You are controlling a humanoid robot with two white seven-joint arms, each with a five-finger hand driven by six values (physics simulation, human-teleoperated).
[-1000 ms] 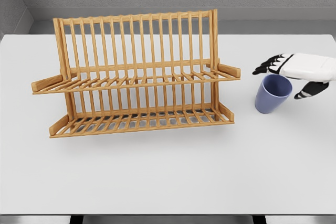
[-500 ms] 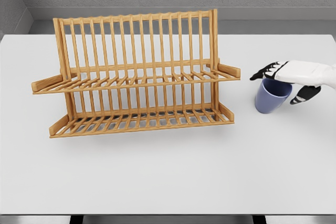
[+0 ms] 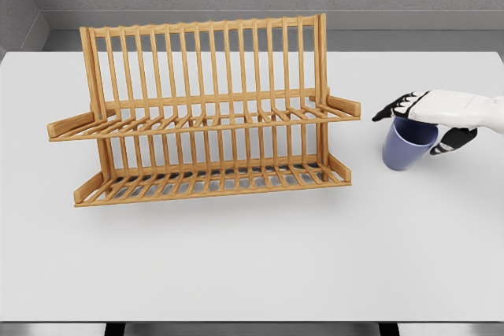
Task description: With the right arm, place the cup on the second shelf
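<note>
A blue cup (image 3: 403,153) stands upright on the white table (image 3: 252,257), just right of the wooden dish rack (image 3: 206,76). My right hand (image 3: 416,127) comes in from the right edge and lies across the cup's rim. Its dark fingers (image 3: 391,108) reach past the far left side of the rim, and the thumb (image 3: 451,142) hangs by the cup's right side. The fingers are still spread, not closed on the cup. The rack's upper shelf (image 3: 197,125) and lower shelf (image 3: 213,182) hold nothing. My left arm is out of view.
The rack's right side arms (image 3: 344,106) stick out toward the cup, a short gap away. A grey wall runs behind the table's far edge.
My right hand has dropped lower and slid slightly left, from beside and above the cup to resting over its rim. The cup has stayed in place.
</note>
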